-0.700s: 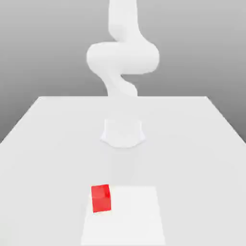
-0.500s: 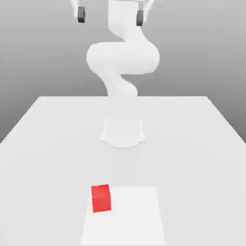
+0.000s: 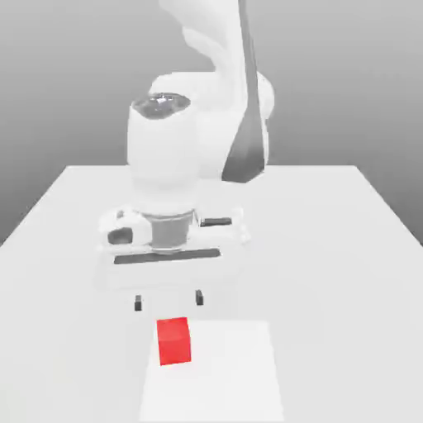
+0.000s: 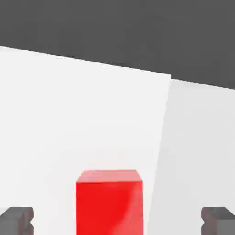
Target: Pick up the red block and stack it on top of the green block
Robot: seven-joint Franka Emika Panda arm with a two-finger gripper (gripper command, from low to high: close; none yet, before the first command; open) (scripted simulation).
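- Exterior view: arm (image 3: 194, 124) bent low over the table (image 3: 347, 248), hand pointing down, blocking the middle of the table behind it.
- Gripper (image 3: 168, 301) spread wide, nothing btwn the dark fingertips (image 3: 138, 303); hangs just above & behind the block (image 3: 173, 340), not touching.
- Block sits on the table at the near end, on the exterior view's left edge of a brighter white patch (image 3: 231, 372).
- Hand view: block (image 4: 109, 202) centred btwn the two pads (image 4: 17, 220), gaps both sides; patch edge runs just beside it.
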